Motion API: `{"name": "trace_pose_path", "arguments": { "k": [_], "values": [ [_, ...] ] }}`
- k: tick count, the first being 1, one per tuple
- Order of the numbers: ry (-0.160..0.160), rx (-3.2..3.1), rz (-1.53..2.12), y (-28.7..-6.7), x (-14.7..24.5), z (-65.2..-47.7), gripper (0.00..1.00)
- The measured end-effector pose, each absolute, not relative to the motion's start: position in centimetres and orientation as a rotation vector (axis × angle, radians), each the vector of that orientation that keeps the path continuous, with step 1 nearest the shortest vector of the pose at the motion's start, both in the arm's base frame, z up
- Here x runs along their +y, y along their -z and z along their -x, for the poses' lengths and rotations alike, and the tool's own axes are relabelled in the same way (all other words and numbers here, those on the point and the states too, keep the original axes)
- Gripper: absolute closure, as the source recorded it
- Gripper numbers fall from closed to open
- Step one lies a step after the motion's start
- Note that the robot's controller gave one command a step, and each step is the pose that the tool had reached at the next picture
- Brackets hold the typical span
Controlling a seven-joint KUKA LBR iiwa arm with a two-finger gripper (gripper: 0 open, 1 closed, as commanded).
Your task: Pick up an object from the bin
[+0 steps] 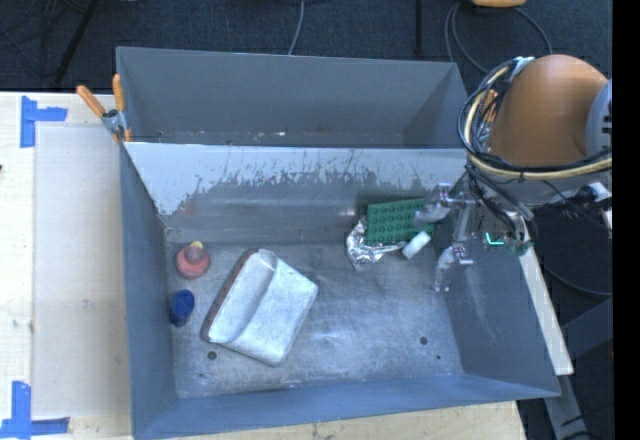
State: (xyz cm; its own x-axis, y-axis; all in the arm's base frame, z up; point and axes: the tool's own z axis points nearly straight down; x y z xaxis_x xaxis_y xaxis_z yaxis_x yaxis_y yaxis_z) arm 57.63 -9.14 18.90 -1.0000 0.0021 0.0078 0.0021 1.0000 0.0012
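Bin: a grey metal bin (300, 98) with sloping walls. I reach into it with the arm from the right side.

Pincer: the pincer (444, 236) hangs low at the bin's right wall, under the orange wrist cover. I read its two metal prongs as spread apart, one towards the back wall and one towards the front. I see nothing between them.

Nearest things: a green studded plastic plate (392, 219), a crumpled wad of silver foil (366, 248) and a small white plastic cylinder (417, 246) lie bunched together, touching or nearly so.

Key relation: this cluster lies just to the left of the pincer. The white cylinder is closest, just beside the gap between the prongs but outside it. The green plate sits behind it, and its right edge meets or nearly meets the rear prong. I cannot tell which.

Long axis: the cylinder points up and to the right, slantwise to the line between the prongs.

Far things: a folded white cloth pad (265, 308), a small red bottle-like piece (192, 259) and a small blue piece (181, 306) lie well apart on the left of the floor.

Judgement: nothing is held yet. A short shift to the left should bring the cylinder or the plate's edge between the prongs. The foil may drag along.
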Motion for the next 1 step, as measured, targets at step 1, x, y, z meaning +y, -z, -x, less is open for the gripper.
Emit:
{"name": "trace_pose_path", "arguments": {
  "k": [1],
  "values": [
    [0.002,-3.138,-0.064,-8.95,-10.39,-61.69,0.0]
  ]
}}
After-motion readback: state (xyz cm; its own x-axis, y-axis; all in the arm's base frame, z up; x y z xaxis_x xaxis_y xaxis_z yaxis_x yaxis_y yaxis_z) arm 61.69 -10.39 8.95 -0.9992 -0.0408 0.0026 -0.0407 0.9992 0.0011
